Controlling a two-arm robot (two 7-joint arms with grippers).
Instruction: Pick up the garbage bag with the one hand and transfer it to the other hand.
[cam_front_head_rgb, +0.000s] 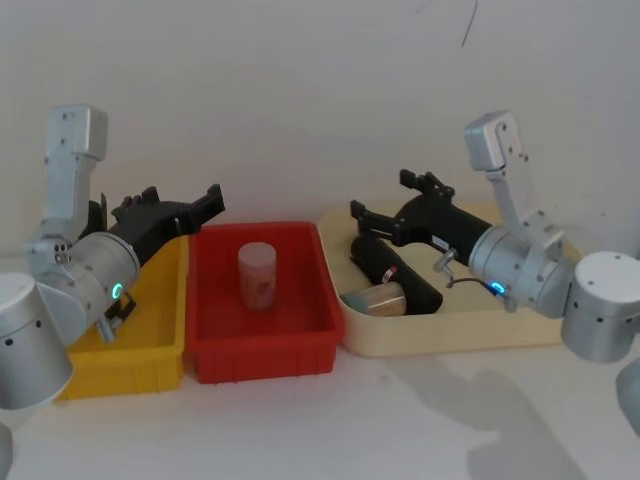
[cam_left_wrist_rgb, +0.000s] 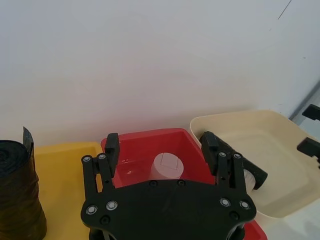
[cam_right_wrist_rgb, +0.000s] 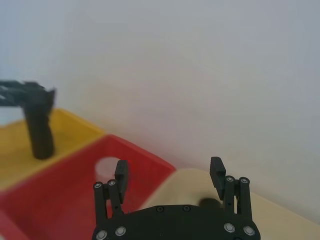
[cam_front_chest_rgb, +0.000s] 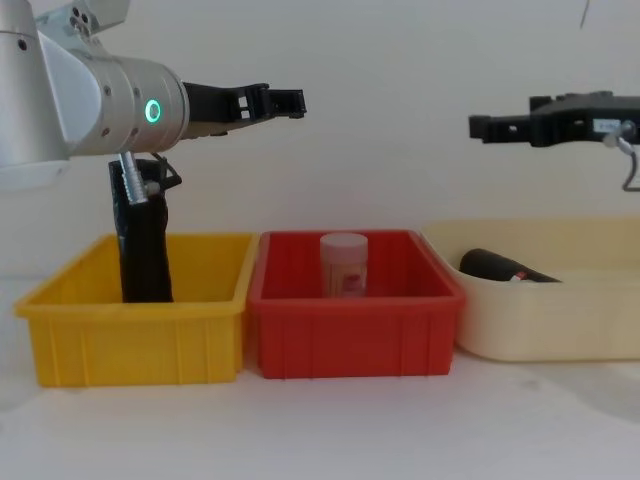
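Left gripper (cam_left_wrist_rgb: 162, 147), the one on the green-ringed arm, fills the foreground of its wrist view: 2 fingers spread apart, nothing between them. Garbage bag (cam_front_chest_rgb: 143, 250) stands upright in the yellow bin (cam_front_chest_rgb: 130, 330), long axis vertical, directly below and slightly behind this gripper's wrist. In the left wrist view the roll (cam_left_wrist_rgb: 17, 192) sits off to the side of the fingers, well short of the fingertips. So the fingers point past the bag, out over the red bin (cam_front_chest_rgb: 355, 335) with its white jar (cam_front_chest_rgb: 344, 264). Judgement: the gripper needs to pull back and drop to close on the roll's upper part.

Left arm pose: forearm roughly level, gripper held above bin height, aimed toward the robot's right.

Right gripper (cam_front_chest_rgb: 510, 122), labelled, blue-ringed arm, hangs above the cream tray (cam_front_chest_rgb: 560, 330), fingers parted and empty, aimed toward the left gripper. A slimmer black cylinder (cam_front_chest_rgb: 505, 267) lies below it in the tray, not the target. Left gripper is clearly the nearer one to the bag; right is well apart from it.
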